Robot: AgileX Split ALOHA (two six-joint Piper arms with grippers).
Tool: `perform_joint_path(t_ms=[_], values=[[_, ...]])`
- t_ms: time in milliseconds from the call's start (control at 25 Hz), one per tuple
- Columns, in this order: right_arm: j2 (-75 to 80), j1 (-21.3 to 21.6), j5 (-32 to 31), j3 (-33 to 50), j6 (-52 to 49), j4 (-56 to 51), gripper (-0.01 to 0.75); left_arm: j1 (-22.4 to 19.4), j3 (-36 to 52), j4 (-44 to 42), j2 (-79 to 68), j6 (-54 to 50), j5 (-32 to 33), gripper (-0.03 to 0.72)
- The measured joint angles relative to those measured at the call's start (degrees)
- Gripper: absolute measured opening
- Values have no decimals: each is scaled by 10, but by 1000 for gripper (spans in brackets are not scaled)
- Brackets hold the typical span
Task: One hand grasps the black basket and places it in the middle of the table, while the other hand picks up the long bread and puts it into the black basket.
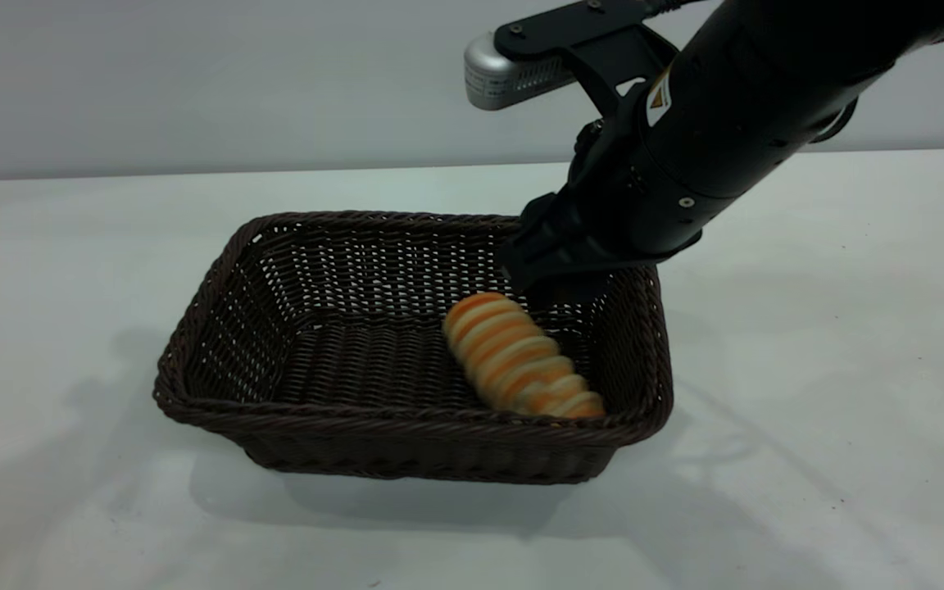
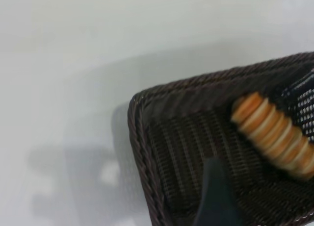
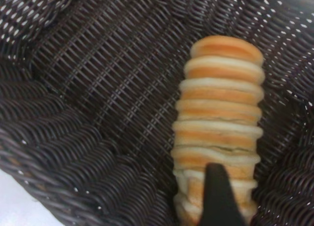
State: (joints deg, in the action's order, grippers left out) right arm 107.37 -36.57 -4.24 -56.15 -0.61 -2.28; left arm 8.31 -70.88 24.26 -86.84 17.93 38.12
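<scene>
On the table [image 1: 808,344] the black basket [image 1: 218,393] holds the long bread [image 1: 521,356] at its right end, so the right gripper [image 1: 550,279], its fingers opening, should lift straight up clear of the rim.

small warning-triangle sticker on right arm [image 1: 659,97], wording unreadable
</scene>
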Motion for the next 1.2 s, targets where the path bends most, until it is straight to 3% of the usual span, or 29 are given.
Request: perform_joint_path(t_ms=[120, 240, 440, 800, 1200], values=[[-1, -1, -1, 0, 0, 0, 569, 0, 0, -1, 25, 0, 10, 544], [-15, -1, -18, 0, 0, 4, 575, 0, 0, -2, 48, 0, 39, 544], [-79, -1, -69, 0, 0, 39, 491, 0, 0, -27, 93, 1, 92, 544], [-233, -1, -257, 0, -1, 79, 250, 0, 31, -42, 203, -2, 126, 544], [-450, -1, -473, 0, -2, 97, 238, 0, 164, -43, 375, -24, 130, 544]])
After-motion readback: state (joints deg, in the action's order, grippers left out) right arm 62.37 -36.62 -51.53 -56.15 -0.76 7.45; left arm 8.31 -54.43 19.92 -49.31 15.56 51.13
